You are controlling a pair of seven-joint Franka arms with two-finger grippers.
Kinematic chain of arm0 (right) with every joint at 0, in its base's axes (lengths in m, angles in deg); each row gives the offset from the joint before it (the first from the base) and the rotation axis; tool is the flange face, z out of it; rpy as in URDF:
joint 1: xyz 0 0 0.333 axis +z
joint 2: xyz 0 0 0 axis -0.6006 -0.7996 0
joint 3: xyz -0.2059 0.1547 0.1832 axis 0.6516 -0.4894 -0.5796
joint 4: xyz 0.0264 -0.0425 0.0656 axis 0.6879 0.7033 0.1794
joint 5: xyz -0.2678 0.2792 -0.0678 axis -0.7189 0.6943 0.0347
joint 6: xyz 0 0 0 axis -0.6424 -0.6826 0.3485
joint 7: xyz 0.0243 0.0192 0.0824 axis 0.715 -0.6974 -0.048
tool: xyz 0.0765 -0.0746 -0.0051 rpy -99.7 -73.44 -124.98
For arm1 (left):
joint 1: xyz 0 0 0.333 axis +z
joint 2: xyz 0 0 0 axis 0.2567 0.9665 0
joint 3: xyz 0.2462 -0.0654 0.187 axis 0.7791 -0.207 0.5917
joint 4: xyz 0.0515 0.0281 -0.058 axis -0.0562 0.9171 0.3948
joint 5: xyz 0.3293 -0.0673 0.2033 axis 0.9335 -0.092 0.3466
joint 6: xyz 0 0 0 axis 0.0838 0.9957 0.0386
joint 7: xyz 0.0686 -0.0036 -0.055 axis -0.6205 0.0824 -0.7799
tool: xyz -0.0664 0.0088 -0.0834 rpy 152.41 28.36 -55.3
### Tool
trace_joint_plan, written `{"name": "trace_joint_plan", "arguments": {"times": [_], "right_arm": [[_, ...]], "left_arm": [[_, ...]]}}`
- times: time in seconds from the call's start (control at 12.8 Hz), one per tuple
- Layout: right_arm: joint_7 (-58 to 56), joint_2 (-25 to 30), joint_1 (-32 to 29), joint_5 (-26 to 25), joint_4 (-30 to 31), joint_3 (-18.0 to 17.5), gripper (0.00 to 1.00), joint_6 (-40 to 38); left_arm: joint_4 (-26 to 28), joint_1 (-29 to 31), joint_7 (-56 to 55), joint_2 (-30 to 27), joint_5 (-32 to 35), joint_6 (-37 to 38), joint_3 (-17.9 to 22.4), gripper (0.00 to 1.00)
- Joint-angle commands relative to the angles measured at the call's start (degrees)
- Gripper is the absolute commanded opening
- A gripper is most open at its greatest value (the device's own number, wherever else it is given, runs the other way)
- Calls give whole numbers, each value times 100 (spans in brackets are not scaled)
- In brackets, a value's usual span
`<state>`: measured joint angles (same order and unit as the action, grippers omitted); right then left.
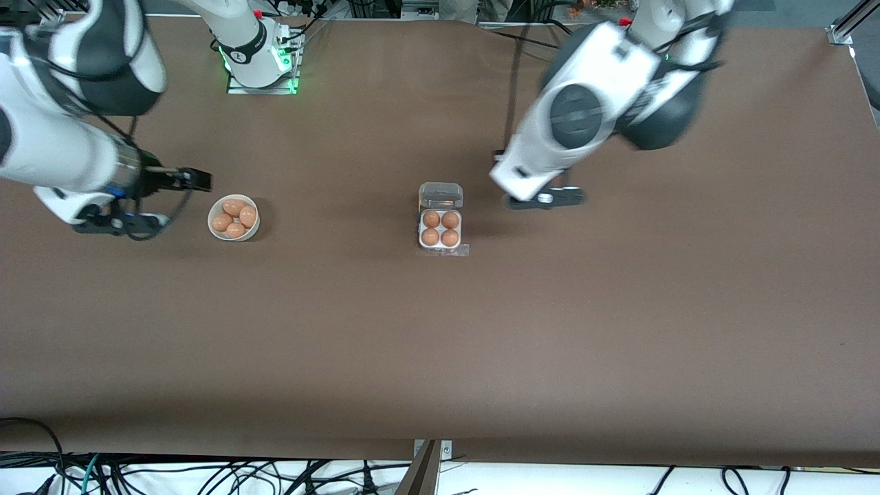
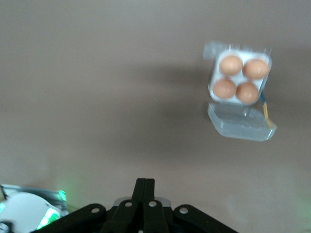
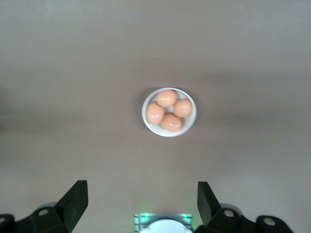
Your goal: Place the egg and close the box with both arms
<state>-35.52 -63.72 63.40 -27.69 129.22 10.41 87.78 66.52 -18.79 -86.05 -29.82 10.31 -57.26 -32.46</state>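
The box (image 1: pixel 440 229) stands mid-table with its clear lid (image 1: pixel 441 195) hinged open and lying flat on the side away from the front camera. Every cell holds an orange-brown egg (image 1: pixel 431 219). The box (image 2: pixel 239 77) and its lid (image 2: pixel 241 122) also show in the left wrist view. My left gripper (image 1: pixel 550 199) (image 2: pixel 145 180) is shut and empty, over bare table beside the box toward the left arm's end. My right gripper (image 1: pixel 196 180) (image 3: pixel 141 185) is wide open and empty, up beside the white bowl (image 1: pixel 214 229).
The white bowl (image 3: pixel 192 127) holds several more eggs (image 3: pixel 166 98) and stands toward the right arm's end of the table. The right arm's base (image 1: pixel 258 58) with green lights stands at the table's back edge. Brown tabletop spreads wide nearer the front camera.
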Motion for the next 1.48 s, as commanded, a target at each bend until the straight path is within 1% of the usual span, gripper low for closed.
{"name": "trace_joint_plan", "arguments": {"times": [0.0,0.23,0.39,0.47,0.54,0.62,0.7,0.78,0.86,0.93,1.01,1.17,1.25,1.4], "right_arm": [[-500,386,85,-165,215,366,100,-170],[-607,519,85,-200,207,604,100,-180],[-616,572,50,-200,198,596,100,-180],[-625,580,-185,-200,198,483,100,-188],[-625,581,-692,-200,198,-92,100,-197],[-616,581,-1437,-209,198,-855,100,-197],[-616,589,-2019,-209,198,-1507,100,-189],[-616,589,-2251,-209,189,-1696,100,-188],[-616,633,-2314,-209,189,-1750,100,-197],[-625,668,-2541,-209,206,-1925,100,-197],[-625,677,-2787,-209,207,-2214,100,-197],[-625,677,-3140,-209,207,-2558,100,-188],[-625,686,-3141,-209,198,-2559,100,-197],[-633,695,-3141,-209,198,-2542,100,-206]], "left_arm": [[-210,-368,-425,684,-429,-224,94,0],[-219,-631,-514,1177,-789,-366,94,0],[-219,-764,-523,1423,-817,-506,94,0],[-219,-782,-523,1529,-825,-742,94,0],[-219,-791,-575,1608,-825,-1049,94,0],[-219,-834,-619,1670,-825,-1261,94,0],[-219,-852,-637,1688,-825,-1376,94,0],[-219,-852,-637,1688,-817,-1455,103,0],[-245,-843,-637,1688,-808,-1535,112,0],[-323,-817,-620,1688,-791,-1605,138,0],[-437,-782,-585,1697,-773,-1614,156,0],[-587,-686,-567,1653,-738,-1597,182,2],[-692,-642,-575,1627,-659,-1579,226,2],[-1009,-467,-558,1495,-396,-1544,340,6]]}}
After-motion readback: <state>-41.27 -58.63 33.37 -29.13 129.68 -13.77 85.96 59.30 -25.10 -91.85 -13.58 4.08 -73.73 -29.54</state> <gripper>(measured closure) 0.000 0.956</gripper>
